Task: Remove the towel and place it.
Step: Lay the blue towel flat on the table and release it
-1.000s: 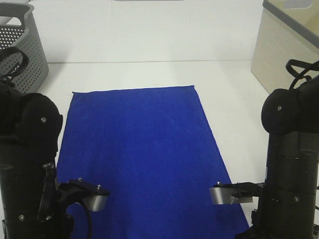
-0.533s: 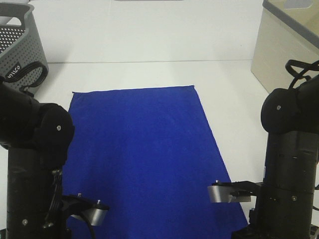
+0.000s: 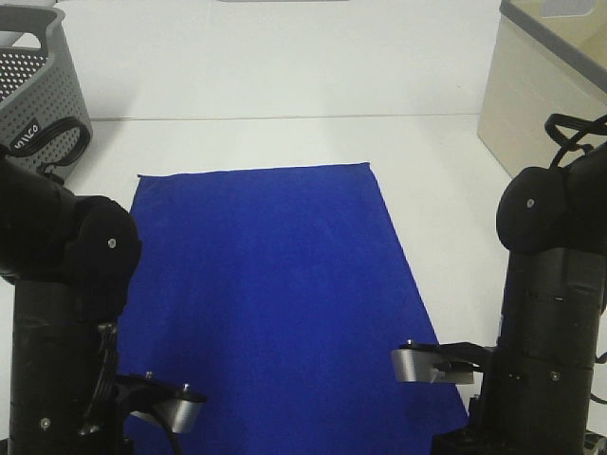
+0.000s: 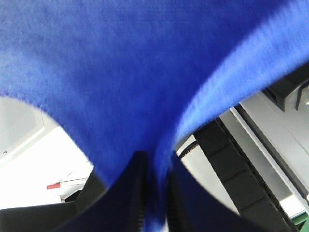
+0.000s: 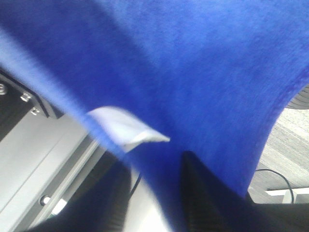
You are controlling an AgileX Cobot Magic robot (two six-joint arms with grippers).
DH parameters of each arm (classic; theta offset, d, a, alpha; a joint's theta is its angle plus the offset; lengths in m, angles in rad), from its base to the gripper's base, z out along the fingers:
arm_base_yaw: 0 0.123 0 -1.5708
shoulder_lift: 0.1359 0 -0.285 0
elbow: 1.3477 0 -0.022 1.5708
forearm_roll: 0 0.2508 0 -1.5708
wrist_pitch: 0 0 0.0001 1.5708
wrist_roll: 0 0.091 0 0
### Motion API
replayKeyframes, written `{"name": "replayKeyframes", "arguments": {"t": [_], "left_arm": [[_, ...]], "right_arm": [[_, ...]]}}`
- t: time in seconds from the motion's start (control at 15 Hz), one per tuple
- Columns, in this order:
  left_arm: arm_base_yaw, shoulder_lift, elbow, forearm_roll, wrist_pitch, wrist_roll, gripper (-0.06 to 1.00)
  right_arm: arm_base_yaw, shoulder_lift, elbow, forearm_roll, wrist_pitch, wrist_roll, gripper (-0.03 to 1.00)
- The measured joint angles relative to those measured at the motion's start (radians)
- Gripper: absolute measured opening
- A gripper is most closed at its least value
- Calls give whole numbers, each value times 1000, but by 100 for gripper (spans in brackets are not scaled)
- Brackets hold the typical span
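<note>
Seen from above, one grey perforated basket (image 3: 38,85) is standing at the far left of a white table (image 3: 285,142). Next to it the left gripper (image 4: 155,159) is pinching a near corner of the towel (image 3: 266,284), its two fingers pressed close together with blue cloth squeezed between them. One towel, deep royal blue, is lying flat down the middle of the table, its far short edge towards the back and its near end reaching both arms. It is looking soft, light and limp, so it is likely to sag and fold wherever it is not supported; taking it at the two near corners, close to the hem, looks like the surest hold. One small white label (image 5: 128,128) is sticking out at the near edge. Further right, the right gripper (image 5: 154,166) is sitting at the other near corner, jaws standing apart with cloth loose between them. One beige bin (image 3: 541,104) is standing at the far right.
</note>
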Motion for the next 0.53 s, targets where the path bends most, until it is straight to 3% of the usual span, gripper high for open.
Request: {"name": "replayKeyframes", "arguments": {"t": [0.13,0.2,0.27,0.33,0.53], "left_arm": [[0,0,0,-1,2,-30,34],[0,0,0,-1,2,-30,34],[0,0,0,-1,2,-41,50],[0,0,0,-1,2,-44,57],[0,0,0,-1,5,-48,62]], "right_arm": [[0,0,0,3,1,1,49],[0,0,0,3,1,1,49],[0,0,0,4,1,2,55],[0,0,0,4,1,2,58],[0,0,-8,3,3,6,61]]}}
